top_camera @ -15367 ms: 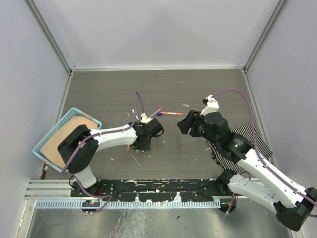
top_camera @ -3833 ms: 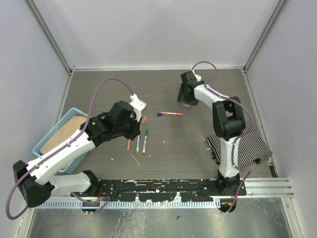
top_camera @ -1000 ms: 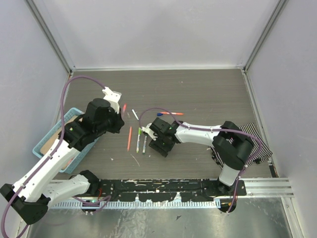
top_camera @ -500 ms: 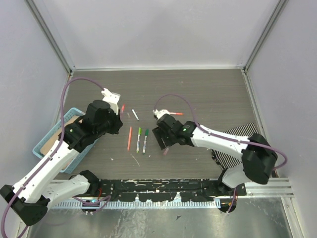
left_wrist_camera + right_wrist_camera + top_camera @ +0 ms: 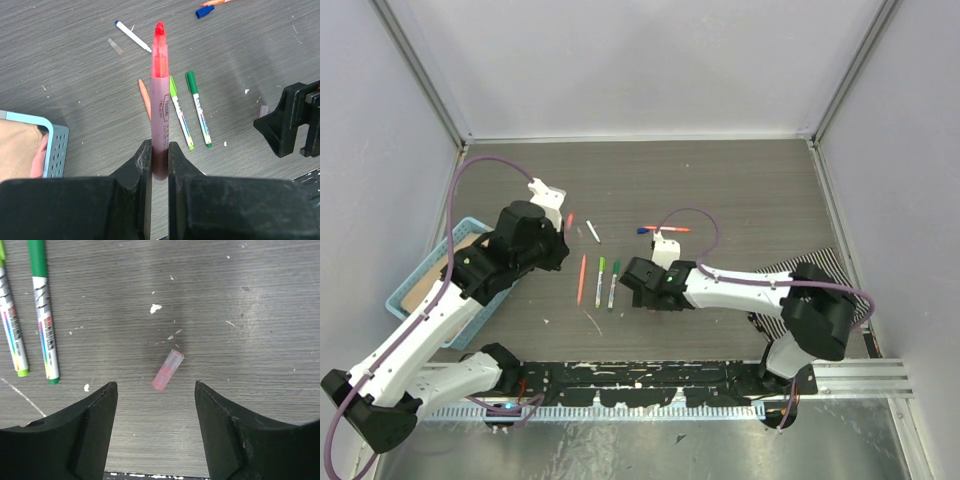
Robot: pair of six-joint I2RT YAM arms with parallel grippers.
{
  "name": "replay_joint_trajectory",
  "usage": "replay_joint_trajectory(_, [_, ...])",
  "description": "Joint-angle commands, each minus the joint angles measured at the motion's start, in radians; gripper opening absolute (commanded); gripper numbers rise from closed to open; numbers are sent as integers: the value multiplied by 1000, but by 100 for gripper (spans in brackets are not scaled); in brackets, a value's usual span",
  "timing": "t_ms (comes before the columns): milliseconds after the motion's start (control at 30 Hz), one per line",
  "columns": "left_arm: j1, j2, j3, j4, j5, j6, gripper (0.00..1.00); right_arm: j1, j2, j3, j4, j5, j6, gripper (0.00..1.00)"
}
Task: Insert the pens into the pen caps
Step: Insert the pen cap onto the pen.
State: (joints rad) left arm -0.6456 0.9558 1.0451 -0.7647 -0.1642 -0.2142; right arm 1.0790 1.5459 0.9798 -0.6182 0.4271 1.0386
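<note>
Starting at the far left with the blue basket (image 5: 57, 150), sitting at the edge of the grey table (image 5: 740, 190). Moving along to the left gripper (image 5: 160, 150), clamping hard on a pink-red pen (image 5: 160, 95), squeezing the rear of the barrel between both fingers (image 5: 142, 160) and pointing the uncapped tip away from the wrist, clear above the table. Lying flat just beyond that tip, side by side and roughly parallel: an orange pen (image 5: 145, 97), a light-green pen (image 5: 180, 120) and a dark-green pen (image 5: 198, 115) (the two green ones showing white printed barrels). Resting farther back, apart from those three: a short white pen (image 5: 132, 36) with a blue tip, and near it a small pale stub (image 5: 116, 47), too blurred to name. Sliding right now to a blue cap (image 5: 643, 230), lying end to end with an orange-red pen (image 5: 670, 229), touching or just apart being hard to call from above. Reaching the right gripper (image 5: 155, 390), pointing down at the table with fingers (image 5: 90, 430) spread wide, gripping nothing at all. Lying on the wood between those spread fingers and touching neither: a small translucent pink cap (image 5: 168, 370), angled diagonally, well to the right of the two green pens. Finishing at the far right with a striped cloth (image 5: 825, 265), lying under the right arm.
</note>
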Motion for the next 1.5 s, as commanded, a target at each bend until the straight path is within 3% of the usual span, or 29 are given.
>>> replay_joint_trajectory(0, [4, -1, -3, 17, 18, 11, 0, 7, 34, 27, -30, 81, 123, 67])
replay_joint_trajectory(300, [4, 6, -3, 18, 32, 18, 0, 7, 124, 51, -32, 53, 90, 47])
replay_joint_trajectory(700, [4, 1, -8, 19, 33, 19, 0, 6, 165, 67, -32, 44, 53, 33])
replay_joint_trajectory(867, [4, 2, -8, 19, 38, 19, 0, 1, 154, 66, -32, 38, -38, 26])
replay_joint_trajectory(1133, [4, 3, -8, 19, 40, 20, 0, -35, 123, 13, -23, -57, -203, 24])
replay_joint_trajectory(1467, [5, 9, -5, 22, 51, 22, 0, -54, 133, -2, -16, -121, -239, 31])
